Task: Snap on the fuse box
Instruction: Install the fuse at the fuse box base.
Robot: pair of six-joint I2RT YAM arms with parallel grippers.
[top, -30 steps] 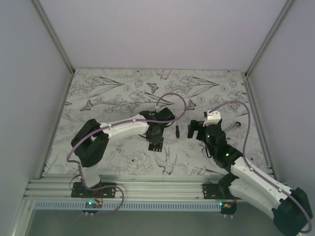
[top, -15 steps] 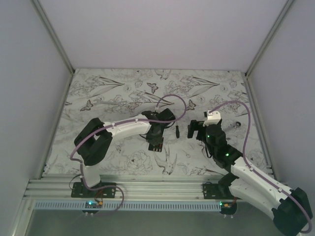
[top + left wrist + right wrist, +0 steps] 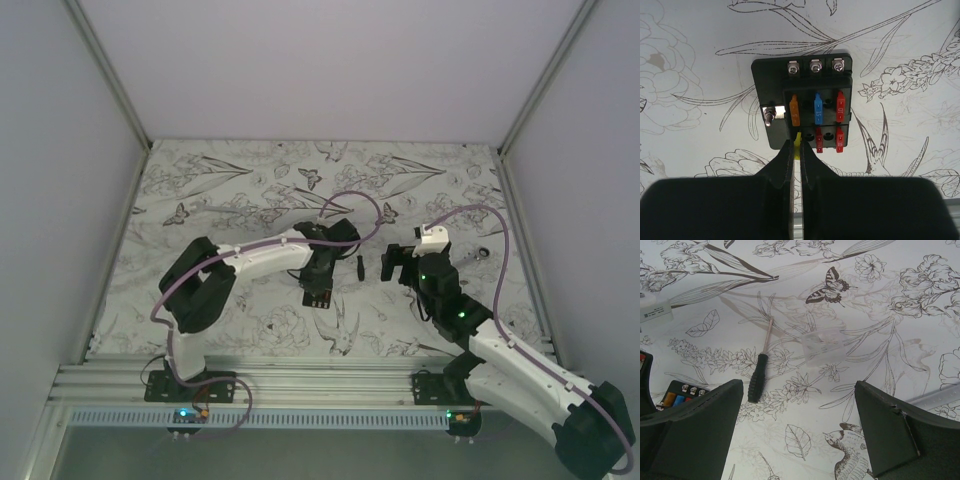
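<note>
The fuse box (image 3: pixel 769 80) is a flat black block on the flowered mat, its slots holding orange, blue and red fuses. In the top view the fuse box (image 3: pixel 318 297) lies just under the left arm's wrist. My left gripper (image 3: pixel 796 146) is shut on a small yellow fuse (image 3: pixel 798 138) at the box's near left slot. My right gripper (image 3: pixel 799 390) hovers open above the mat with nothing between its fingers, a corner of the fuse box (image 3: pixel 682 391) showing at its lower left. In the top view the right gripper (image 3: pixel 393 262) stands right of the box.
A black-handled screwdriver (image 3: pixel 756 381) lies on the mat between the two grippers, with a clear plastic cover (image 3: pixel 822 345) just beyond it. The screwdriver (image 3: pixel 359 267) sits right of the left wrist. A small metal tool (image 3: pixel 482 255) lies far right. White walls enclose the mat.
The left arm's elbow and shoulder link have swung slightly right. Its gripper stays shut at the fuse box. The right arm has not moved.
</note>
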